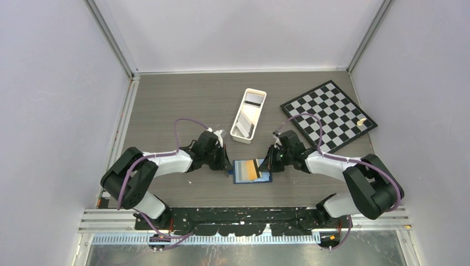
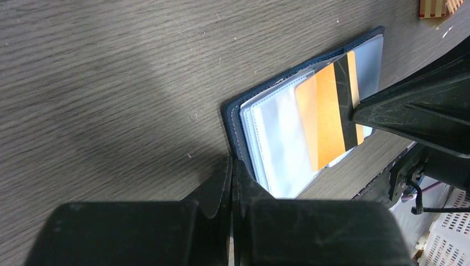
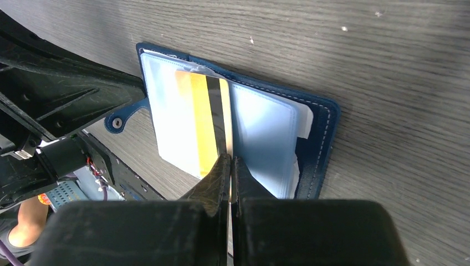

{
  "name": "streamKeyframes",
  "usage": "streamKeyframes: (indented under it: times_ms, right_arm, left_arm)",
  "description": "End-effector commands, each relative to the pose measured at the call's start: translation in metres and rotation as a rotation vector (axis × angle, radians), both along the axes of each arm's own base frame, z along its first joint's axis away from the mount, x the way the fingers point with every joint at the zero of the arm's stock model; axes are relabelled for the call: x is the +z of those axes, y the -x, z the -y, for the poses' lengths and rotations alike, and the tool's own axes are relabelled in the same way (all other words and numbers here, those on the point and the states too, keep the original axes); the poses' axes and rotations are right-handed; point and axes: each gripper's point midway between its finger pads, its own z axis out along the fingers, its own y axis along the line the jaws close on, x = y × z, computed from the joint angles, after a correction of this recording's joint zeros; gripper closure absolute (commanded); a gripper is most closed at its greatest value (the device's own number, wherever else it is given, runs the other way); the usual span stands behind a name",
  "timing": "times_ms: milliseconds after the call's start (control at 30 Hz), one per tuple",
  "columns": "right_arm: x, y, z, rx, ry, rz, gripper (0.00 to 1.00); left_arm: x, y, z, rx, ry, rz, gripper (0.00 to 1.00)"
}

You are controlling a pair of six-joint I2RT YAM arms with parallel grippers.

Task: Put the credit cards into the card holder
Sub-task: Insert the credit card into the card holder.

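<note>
The navy card holder [image 1: 252, 181] lies open near the table's front edge, its clear slotted pages up. It also shows in the left wrist view [image 2: 233, 119] and the right wrist view [image 3: 317, 149]. An orange-gold credit card [image 1: 250, 169] with a black stripe lies slanted across the pages, one end under a clear sleeve. My right gripper [image 1: 270, 164] [image 3: 230, 159] is shut on the card's [image 3: 202, 122] right edge. My left gripper [image 1: 226, 166] [image 2: 233, 162] is shut, its tips against the holder's left edge. Other cards [image 1: 254, 100] lie in the white tray.
The long white tray [image 1: 260, 92] stands just behind the holder. A chessboard [image 1: 328, 115] with a small pale piece [image 1: 361, 122] lies at the back right. Grey walls close in both sides.
</note>
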Motion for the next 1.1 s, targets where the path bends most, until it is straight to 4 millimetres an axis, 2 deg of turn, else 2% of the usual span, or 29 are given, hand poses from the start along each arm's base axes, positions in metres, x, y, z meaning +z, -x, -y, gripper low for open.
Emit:
streamKeyframes:
  times_ms: [0,433,800,1067]
  right_arm:
    - [-0.01,-0.004,0.0,-0.02,0.027,0.019,1.0]
    - [-0.005,-0.005,-0.013,-0.06,-0.003,0.009,1.0]
    - [-0.007,-0.002,-0.026,-0.061,0.013,0.005,0.95]
    - [0.006,-0.004,-0.014,-0.095,0.065,0.035,0.75]
  left_arm:
    - [-0.03,0.009,-0.027,0.016,-0.142,-0.046,1.0]
    - [-0.03,0.008,-0.026,0.013,-0.141,-0.046,1.0]
    - [-0.029,0.008,-0.026,0.013,-0.139,-0.042,1.0]
    - [-0.03,0.009,-0.027,0.013,-0.144,-0.044,1.0]
